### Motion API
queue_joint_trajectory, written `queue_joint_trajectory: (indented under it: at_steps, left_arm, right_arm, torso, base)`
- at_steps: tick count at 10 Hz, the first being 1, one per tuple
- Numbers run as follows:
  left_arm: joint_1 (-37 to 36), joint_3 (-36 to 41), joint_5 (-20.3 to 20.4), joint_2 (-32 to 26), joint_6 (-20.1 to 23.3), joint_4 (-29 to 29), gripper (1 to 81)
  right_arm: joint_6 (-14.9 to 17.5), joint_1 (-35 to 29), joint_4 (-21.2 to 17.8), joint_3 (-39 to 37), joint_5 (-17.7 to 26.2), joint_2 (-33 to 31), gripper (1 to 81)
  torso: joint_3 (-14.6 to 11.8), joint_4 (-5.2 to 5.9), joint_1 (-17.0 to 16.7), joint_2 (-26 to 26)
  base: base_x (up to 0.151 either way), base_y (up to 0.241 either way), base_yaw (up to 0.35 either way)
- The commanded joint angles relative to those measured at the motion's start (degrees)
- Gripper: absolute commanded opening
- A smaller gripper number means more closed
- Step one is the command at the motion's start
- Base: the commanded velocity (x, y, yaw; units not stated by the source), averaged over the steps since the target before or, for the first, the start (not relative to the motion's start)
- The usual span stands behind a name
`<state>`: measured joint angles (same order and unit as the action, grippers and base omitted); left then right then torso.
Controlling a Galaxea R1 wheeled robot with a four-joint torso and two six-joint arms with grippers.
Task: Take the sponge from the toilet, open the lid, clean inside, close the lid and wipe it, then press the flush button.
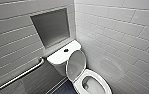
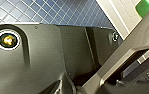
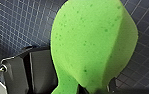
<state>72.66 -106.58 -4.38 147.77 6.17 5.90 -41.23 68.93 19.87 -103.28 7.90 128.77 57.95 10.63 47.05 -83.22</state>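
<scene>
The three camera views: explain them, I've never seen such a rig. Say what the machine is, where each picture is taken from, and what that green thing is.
This is a wheeled robot with two arms, each ending in a gripper. The head view looks down from high on the robot: a white toilet with its lid raised, the dark flush button on the tank top, a grab bar on the tiled wall. The other two come from cameras on the wrists. In the left wrist view the dark plate is part of the robot; behind it is blue tiled floor. In the right wrist view the green thing is the sponge, pinched at its narrow end by the right gripper.
</scene>
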Motion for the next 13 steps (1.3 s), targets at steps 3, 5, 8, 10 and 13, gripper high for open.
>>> queue_joint_trajectory:
  at_steps: [3,5,8,10,13]
  left_arm:
    - [-9.41,6.56,-9.51,-4.5,0.16,-6.69,81.1]
    - [-12.66,7.79,-10.99,-5.29,0.16,-9.05,81.1]
    - [-19.07,8.76,-13.29,-7.04,0.16,-14.23,81.1]
    - [-24.07,8.58,-13.12,-8.19,0.16,-19.94,81.1]
    - [-32.08,8.14,-12.59,-9.86,0.16,-32.5,81.1]
  right_arm:
    - [3.26,11.19,3.34,-11.21,-1.69,10.11,1.0]
    - [7.09,12.43,3.69,-16.4,3.69,14.08,1.0]
    - [27.13,13.22,-12.44,-17.21,3.18,14.53,1.0]
    - [31.12,14.71,-17.05,-17.65,3.09,14.79,1.0]
    - [31.38,16.83,-16.97,-18.96,-0.69,15.49,1.0]
  torso:
    - [0.0,0.0,0.0,0.0]
    - [0.0,0.0,0.0,0.0]
    - [0.0,-0.02,0.0,0.0]
    - [0.0,-0.02,0.0,0.0]
    - [0.0,-0.02,0.0,0.0]
  base:
    - [0.0,0.0,0.0]
    - [0.0,0.0,0.0]
    - [0.0,0.0,0.0]
    - [0.0,0.0,0.0]
    - [0.0,0.0,0.0]
